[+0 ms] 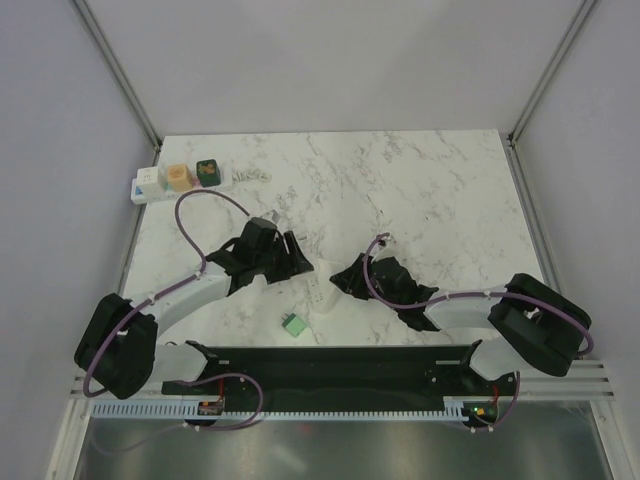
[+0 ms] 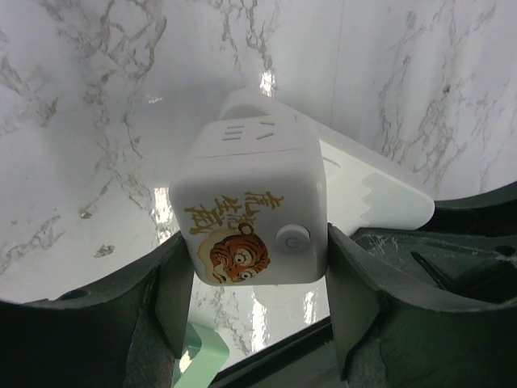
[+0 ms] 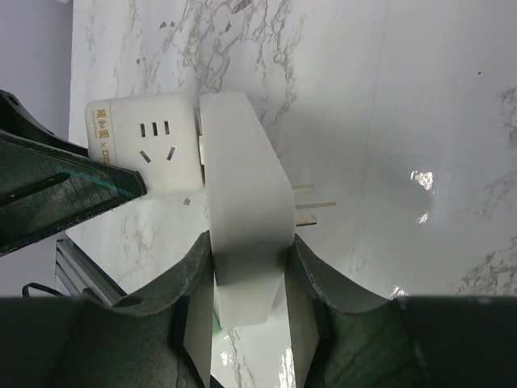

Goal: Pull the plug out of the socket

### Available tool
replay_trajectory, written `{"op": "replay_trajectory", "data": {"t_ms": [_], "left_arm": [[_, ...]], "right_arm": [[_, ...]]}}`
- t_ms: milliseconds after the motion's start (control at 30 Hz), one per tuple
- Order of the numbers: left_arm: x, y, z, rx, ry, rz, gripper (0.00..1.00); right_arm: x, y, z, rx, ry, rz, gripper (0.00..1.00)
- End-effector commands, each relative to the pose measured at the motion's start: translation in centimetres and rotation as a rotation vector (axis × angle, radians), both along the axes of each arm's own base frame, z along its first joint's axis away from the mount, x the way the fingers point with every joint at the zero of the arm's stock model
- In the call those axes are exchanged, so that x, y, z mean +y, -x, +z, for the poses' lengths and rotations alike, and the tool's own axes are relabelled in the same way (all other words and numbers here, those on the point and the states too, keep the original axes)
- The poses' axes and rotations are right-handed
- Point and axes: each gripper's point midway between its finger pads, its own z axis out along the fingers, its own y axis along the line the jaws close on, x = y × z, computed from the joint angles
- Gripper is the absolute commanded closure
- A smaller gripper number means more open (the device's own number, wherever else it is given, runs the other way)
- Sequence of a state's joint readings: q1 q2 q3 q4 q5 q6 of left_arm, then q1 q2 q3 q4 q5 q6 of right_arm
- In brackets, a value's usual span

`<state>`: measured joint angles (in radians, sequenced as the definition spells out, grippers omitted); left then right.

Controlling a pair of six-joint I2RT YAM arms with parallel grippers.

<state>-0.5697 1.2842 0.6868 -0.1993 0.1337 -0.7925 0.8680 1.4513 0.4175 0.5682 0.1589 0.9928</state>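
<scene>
Status: left gripper [image 2: 258, 271] clamps white plastic cube outlet block with tiger sticker [image 2: 250, 182] at mid-table. Right gripper [image 3: 247, 279] clamps flat white plastic plug block [image 3: 242, 178], its side against the cube, metal prongs [image 3: 313, 204] bare and pointing away. Long white power strip with coloured faces [image 1: 180, 178] lies in the back-left corner, well apart.

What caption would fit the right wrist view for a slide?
Right gripper clamps a flat white plug, prongs bare, beside the white cube socket.
</scene>
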Motion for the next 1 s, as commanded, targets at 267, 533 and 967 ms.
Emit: {"op": "replay_trajectory", "data": {"t_ms": [267,533,967], "left_arm": [[-1.0,1.4,3.7,-0.166,-0.156,-0.195,0.98],[-2.8,2.3,4.2,-0.105,0.216,-0.213,0.98],[0.9,1.3,5.5,-0.145,-0.228,-0.087,0.98]], "right_arm": [[-8.2,1.2,-8.8,0.181,0.358,-0.166,1.00],[-9.0,1.3,-9.4,0.207,0.355,-0.186,1.00],[-9.3,1.2,-9.3,0.207,0.369,-0.198,1.00]]}}
